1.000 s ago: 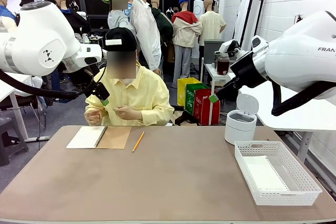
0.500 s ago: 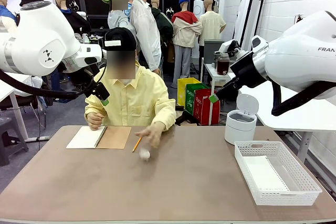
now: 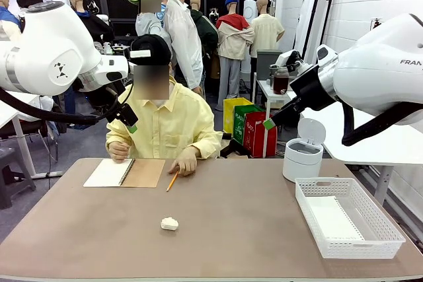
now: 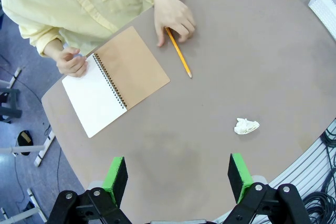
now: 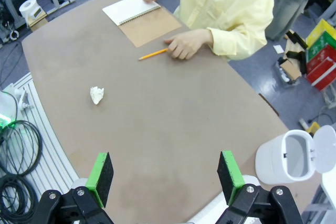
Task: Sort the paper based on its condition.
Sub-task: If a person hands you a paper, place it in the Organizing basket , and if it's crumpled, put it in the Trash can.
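The scrunched paper ball (image 3: 170, 223) sits at 7 o'clock from the middle of the bench (image 3: 251, 246), and the left hand (image 4: 177, 174) and right hand (image 5: 164, 170) hang wide open and empty, so a clumsy grab could knock the light ball away.

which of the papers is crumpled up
The small white wad lying alone in the middle of the table. The other sheet lies flat inside the white basket, and the open notebook is flat too.

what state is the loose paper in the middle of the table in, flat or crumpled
Crumpled. The paper is a small wadded white lump on the table, not a flat sheet, lying apart from the notebook and pencil.
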Robot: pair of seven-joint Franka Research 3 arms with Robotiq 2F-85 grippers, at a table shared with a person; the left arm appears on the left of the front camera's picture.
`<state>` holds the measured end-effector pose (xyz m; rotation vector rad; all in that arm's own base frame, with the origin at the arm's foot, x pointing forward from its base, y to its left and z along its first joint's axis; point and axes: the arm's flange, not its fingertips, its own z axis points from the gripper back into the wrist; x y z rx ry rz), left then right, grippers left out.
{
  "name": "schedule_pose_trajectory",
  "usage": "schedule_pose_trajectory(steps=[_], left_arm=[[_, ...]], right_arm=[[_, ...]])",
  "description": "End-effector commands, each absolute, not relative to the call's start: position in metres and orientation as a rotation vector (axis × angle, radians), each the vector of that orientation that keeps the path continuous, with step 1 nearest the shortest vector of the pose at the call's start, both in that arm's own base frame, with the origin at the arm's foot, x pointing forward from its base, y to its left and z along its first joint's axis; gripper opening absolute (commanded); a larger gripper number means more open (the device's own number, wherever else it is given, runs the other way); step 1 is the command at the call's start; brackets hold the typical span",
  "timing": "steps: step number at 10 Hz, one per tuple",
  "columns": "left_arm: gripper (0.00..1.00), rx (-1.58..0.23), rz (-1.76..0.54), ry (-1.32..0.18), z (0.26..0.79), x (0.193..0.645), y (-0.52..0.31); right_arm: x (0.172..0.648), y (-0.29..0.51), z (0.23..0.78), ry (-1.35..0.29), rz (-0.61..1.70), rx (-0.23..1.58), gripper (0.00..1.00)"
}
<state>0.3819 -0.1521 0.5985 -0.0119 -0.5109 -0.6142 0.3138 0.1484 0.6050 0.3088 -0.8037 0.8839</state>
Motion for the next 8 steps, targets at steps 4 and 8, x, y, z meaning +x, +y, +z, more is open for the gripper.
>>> schedule_pose_trajectory(steps=[4, 8], left_arm=[[1.00, -0.011, -0.615, -0.514, 0.600, 0.383, -0.150], [1.00, -0.011, -0.615, -0.514, 0.600, 0.383, -0.150]], right_arm=[[0.315, 0.160, 0.604, -0.796, 0.915, 0.306, 1.00], [0.319, 0.223, 0.576, -0.722, 1.074, 0.299, 1.00]])
